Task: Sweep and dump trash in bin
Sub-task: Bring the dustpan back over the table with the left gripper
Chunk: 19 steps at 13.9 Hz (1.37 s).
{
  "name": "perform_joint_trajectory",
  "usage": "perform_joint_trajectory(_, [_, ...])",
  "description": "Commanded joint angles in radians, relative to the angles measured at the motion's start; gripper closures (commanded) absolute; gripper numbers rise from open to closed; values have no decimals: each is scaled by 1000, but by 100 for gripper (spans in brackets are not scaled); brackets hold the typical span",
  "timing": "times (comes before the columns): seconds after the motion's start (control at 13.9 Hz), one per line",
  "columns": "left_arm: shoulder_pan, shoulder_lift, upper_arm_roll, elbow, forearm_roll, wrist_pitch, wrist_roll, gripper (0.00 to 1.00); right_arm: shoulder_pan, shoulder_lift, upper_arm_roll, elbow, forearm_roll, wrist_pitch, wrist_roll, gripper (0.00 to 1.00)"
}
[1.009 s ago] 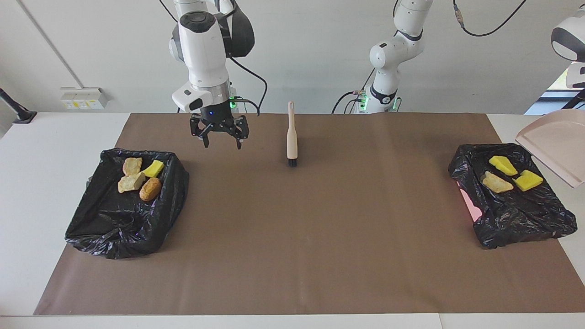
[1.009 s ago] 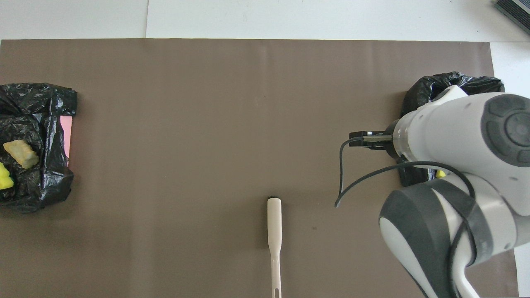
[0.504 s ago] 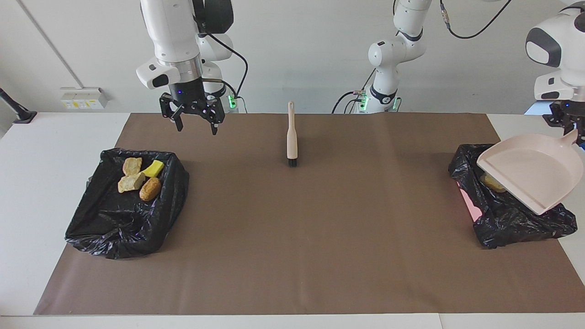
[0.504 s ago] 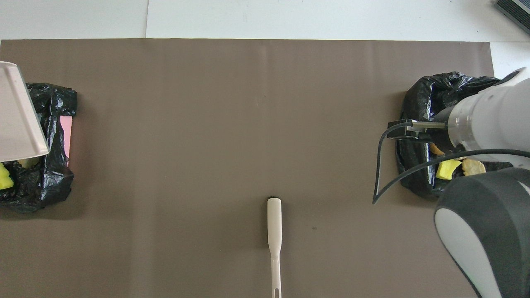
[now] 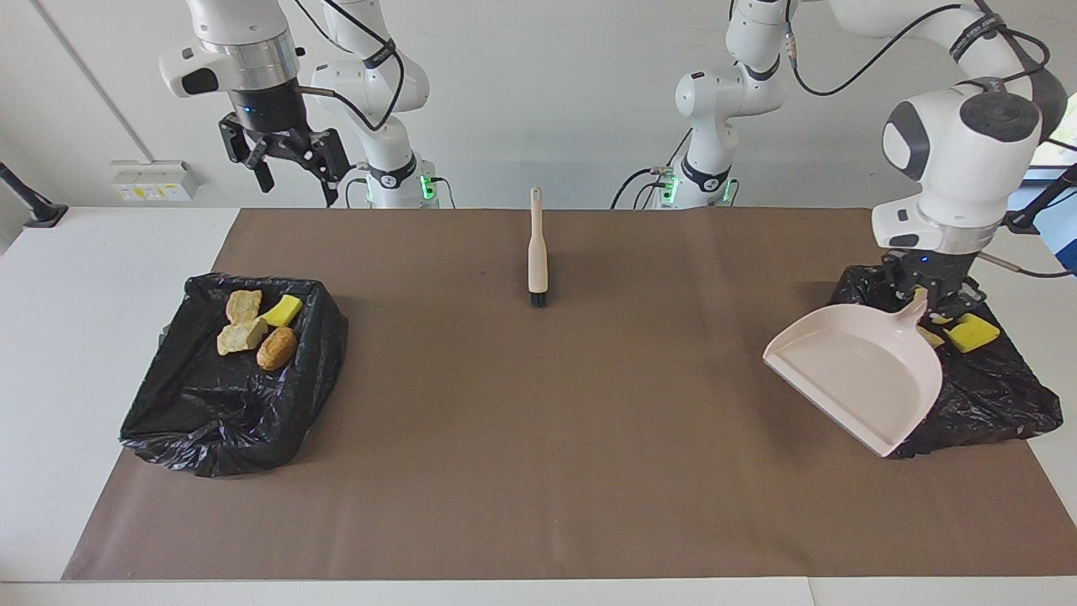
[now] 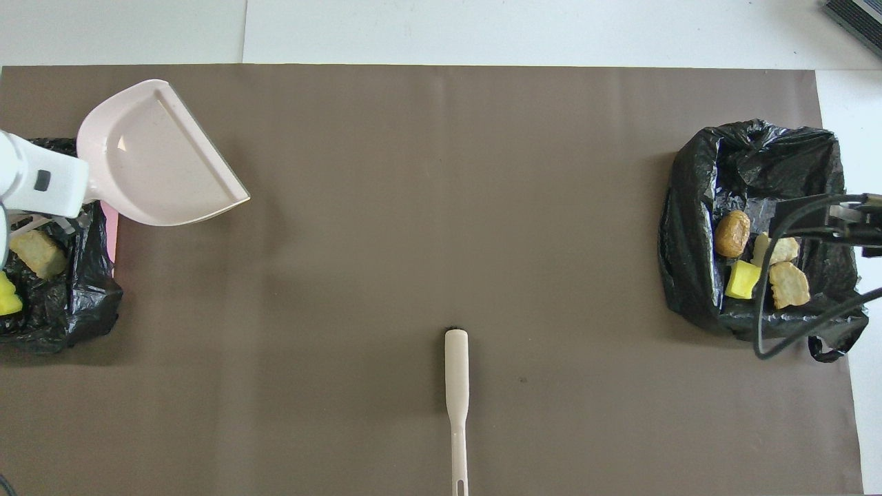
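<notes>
Around the work: our brown sheet point(image 5: 538, 471) covers the white table point(image 5: 101, 252).
From the facing view, we see a wall socket box point(image 5: 151, 181) at the sheet's ten o'clock.

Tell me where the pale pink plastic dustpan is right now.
The pale pink plastic dustpan hangs from the left gripper, which is shut on its handle, over the black-bagged bin at the left arm's end of the table.

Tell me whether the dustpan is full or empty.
Empty: the dustpan's pale inside shows bare in both views while the left gripper holds its handle over the bin.
</notes>
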Motion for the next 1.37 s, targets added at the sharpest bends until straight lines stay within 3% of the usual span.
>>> perform_joint_trajectory(0.0, [-107, 54, 21, 17, -64, 8, -228, 100, -8, -21, -66, -4, 11, -37, -109, 0])
perform_joint_trajectory(0.22, [-211, 143, 21, 103, -162, 4, -423, 100, -8, -34, -103, -19, 8, -45, -129, 0])
perform_joint_trajectory(0.5, [-348, 235, 21, 198, -184, -1, -710, 100, 4, -26, -100, -50, 8, -37, -171, 0])
perform_joint_trajectory(0.94, [-480, 302, 19, 361, -288, -55, -955, 100, 7, 26, -87, -19, 8, -47, -227, 0])
perform_joint_trajectory(1.3, [-563, 429, 18, 516, -299, -67, -1152, 100, 9, 5, -87, -62, 17, -12, -227, 0])
